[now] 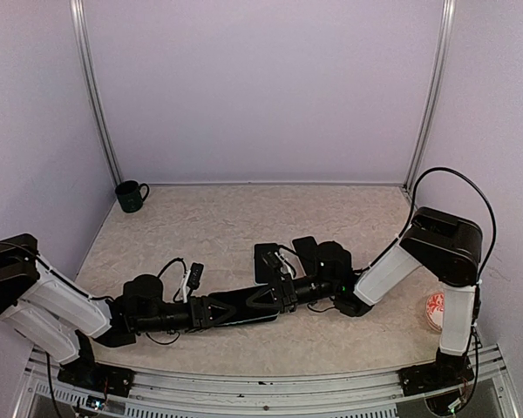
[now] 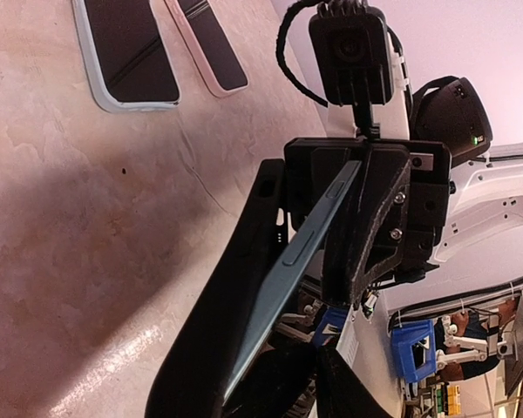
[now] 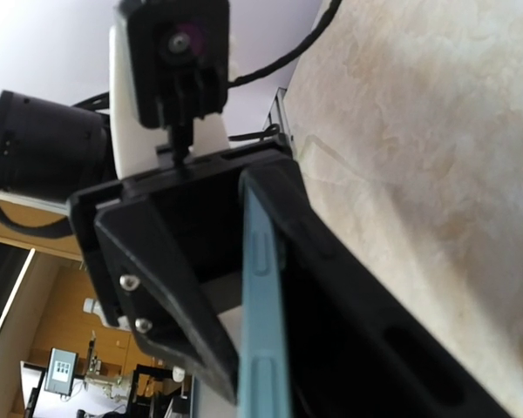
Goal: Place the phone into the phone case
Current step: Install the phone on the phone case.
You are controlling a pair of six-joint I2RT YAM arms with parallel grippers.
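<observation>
1. Top view: both arms meet mid-table, the phone's broad dark face between them.
2. Right gripper (image 2: pixel 366 209) clamps the phone.
3. Left gripper (image 3: pixel 270 287) flanks it; contact unclear.
4. Phone case (image 2: pixel 126 52) lies flat nearby.

The table (image 2: pixel 61 226) looks like polished stone-patterned laminate, beige and mottled, with a soft sheen. The phone (image 2: pixel 288 261) shows a smooth, satin blue-grey metal edge. Beside the phone, the end effector fingers (image 2: pixel 375 218) are matt black plastic, slightly grainy, with bright metal screws. Beyond the phone, the case (image 2: pixel 126 57) has a glossy pale rim and a smooth dark face.
</observation>
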